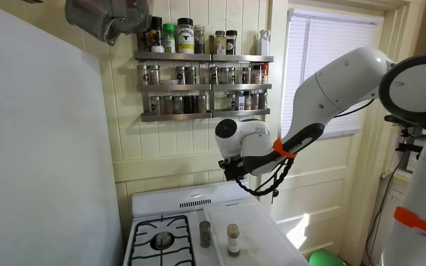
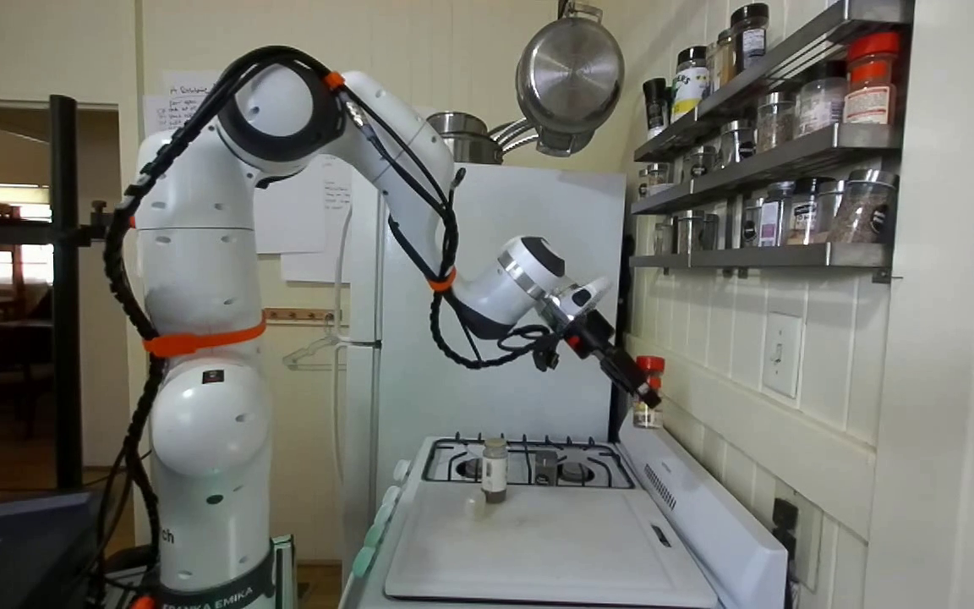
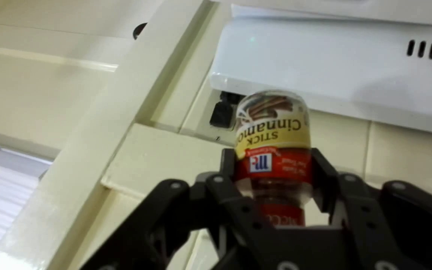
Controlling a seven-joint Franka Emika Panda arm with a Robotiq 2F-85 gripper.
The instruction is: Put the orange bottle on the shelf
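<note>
The orange bottle (image 3: pixel 276 165), a clear jar with a red cap and a cinnamon-stick label, is squeezed between the black fingers of my gripper (image 3: pixel 274 164). Upright or nearly so in an exterior view, its red cap (image 2: pixel 650 364) shows above the gripper (image 2: pixel 646 394), in front of the wall over the stove's back panel. My arm hides the bottle in an exterior view where the black gripper body (image 1: pixel 232 169) hangs below the racks. The shelf (image 1: pixel 176 87), metal wall racks in tiers lined with spice jars, is higher than the bottle; its rails (image 2: pixel 741 175) run along the wall.
A pale jar with a brownish top (image 1: pixel 233 242) and a dark bottle (image 1: pixel 205 236) stand on the stove. Another red-capped jar (image 2: pixel 872 80) sits on the middle tier's end. Pots (image 1: pixel 109 20) hang beside the racks; the fridge (image 1: pixel 39 129) flanks the stove.
</note>
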